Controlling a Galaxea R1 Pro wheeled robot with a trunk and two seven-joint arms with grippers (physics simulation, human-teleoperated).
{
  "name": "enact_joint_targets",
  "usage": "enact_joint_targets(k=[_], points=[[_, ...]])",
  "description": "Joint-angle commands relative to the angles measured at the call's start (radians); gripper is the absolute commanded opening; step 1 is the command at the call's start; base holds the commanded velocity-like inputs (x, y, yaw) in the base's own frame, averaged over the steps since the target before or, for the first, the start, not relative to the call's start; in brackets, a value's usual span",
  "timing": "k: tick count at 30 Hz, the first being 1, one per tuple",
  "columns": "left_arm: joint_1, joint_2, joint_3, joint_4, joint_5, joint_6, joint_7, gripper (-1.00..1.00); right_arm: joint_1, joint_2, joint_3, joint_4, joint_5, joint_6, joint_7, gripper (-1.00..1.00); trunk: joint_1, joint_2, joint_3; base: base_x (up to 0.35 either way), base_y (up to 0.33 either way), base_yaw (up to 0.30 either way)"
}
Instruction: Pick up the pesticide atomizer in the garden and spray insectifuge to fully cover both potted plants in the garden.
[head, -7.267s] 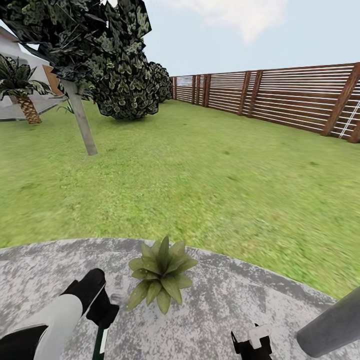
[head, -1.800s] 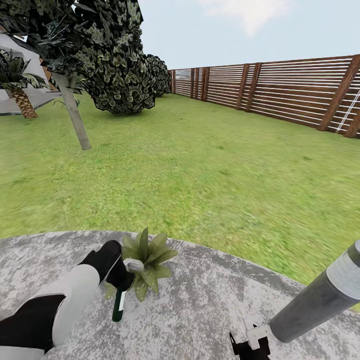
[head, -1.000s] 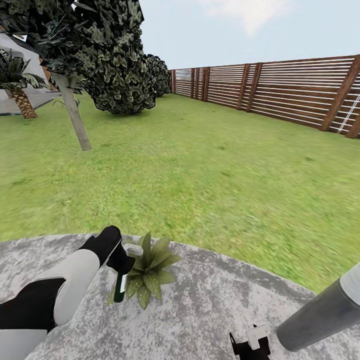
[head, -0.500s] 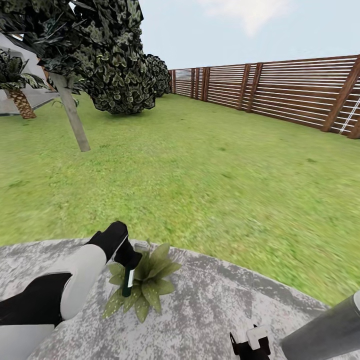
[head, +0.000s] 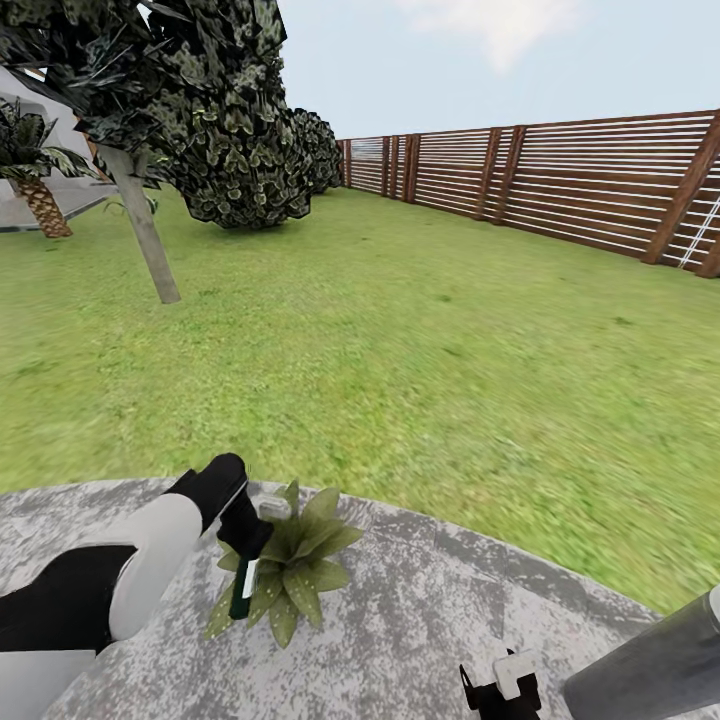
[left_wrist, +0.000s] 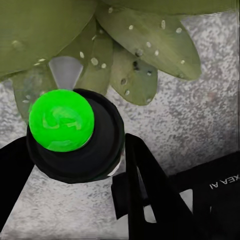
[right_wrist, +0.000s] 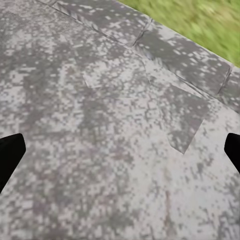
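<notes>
Head view relation: left gripper (head: 243, 545) grips the pesticide atomizer (head: 243, 590), hanging just over the potted plant's (head: 290, 560) left leaves.
Axis: bottle roughly upright, slightly tilted.
Nearer arm: left; right gripper (head: 500, 690) near-right, fingers spread, empty.
Surface: grey patio (head: 420, 620), speckled leaves.
Room: lawn (head: 420, 350) beyond, fence (head: 560, 185) far right.

Backyard garden: open green lawn (head: 400, 330), brown slatted wooden fence (head: 560, 180) along the far side, dark bushes (head: 240, 150), a palm (head: 35, 170), round grey paved patio (head: 420, 620) underfoot.
</notes>
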Motion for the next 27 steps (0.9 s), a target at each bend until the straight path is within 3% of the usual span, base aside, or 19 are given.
enact_joint_targets(k=[1,2,4,6,8,12,17,22,25,27], points=[[0.000,0.002,-0.035,-0.002,-0.013,0.003,-0.054,-1.00,-0.001,0.000,-0.006,0.001,0.011,-0.003,-0.004,1.00,0.000,0.000,-0.001,0.000,0.000,0.000],[0.001,0.002,-0.096,-0.003,-0.014,0.003,-0.119,-1.00,-0.001,0.000,-0.006,0.001,0.011,-0.003,-0.004,1.00,0.000,0.000,-0.001,0.000,0.000,0.000],[0.001,-0.003,-0.176,-0.012,-0.014,0.004,-0.189,-1.00,-0.001,0.000,-0.006,0.001,0.010,-0.003,-0.004,1.00,0.000,0.000,-0.001,0.000,0.000,0.000],[-0.012,-0.015,-0.209,-0.019,-0.015,0.005,-0.225,-1.00,-0.001,0.000,-0.006,0.001,0.011,-0.003,-0.004,1.00,0.000,0.000,-0.001,0.000,0.000,0.000],[-0.048,-0.019,-0.216,-0.018,-0.012,0.006,-0.236,-1.00,-0.001,0.000,-0.006,0.001,0.010,-0.003,-0.004,1.00,0.000,0.000,-0.001,0.000,0.000,0.000],[-0.061,-0.006,-0.222,-0.016,-0.013,0.004,-0.263,-1.00,-0.001,0.000,-0.006,0.001,0.010,-0.003,-0.003,1.00,0.000,0.000,-0.001,0.000,0.000,0.000],[-0.060,0.058,-0.230,-0.013,-0.014,-0.003,-0.284,-1.00,-0.001,0.000,-0.006,0.001,0.010,-0.003,-0.004,1.00,0.000,0.000,-0.001,0.000,0.000,0.000],[-0.048,0.049,-0.235,-0.007,-0.018,-0.005,-0.284,-1.00,-0.001,0.000,-0.006,0.001,0.010,-0.003,-0.004,1.00,0.000,0.000,-0.001,0.000,0.000,0.000],[-0.045,0.042,-0.280,-0.004,-0.030,-0.003,-0.289,-1.00,-0.001,0.000,-0.006,0.001,0.011,-0.003,-0.004,1.00,0.000,0.000,-0.001,0.000,0.000,0.000],[-0.044,0.048,-0.328,-0.004,-0.034,-0.005,-0.336,-1.00,-0.001,0.000,-0.006,0.001,0.010,-0.003,-0.004,1.00,0.000,0.000,-0.001,0.000,0.000,0.000]])
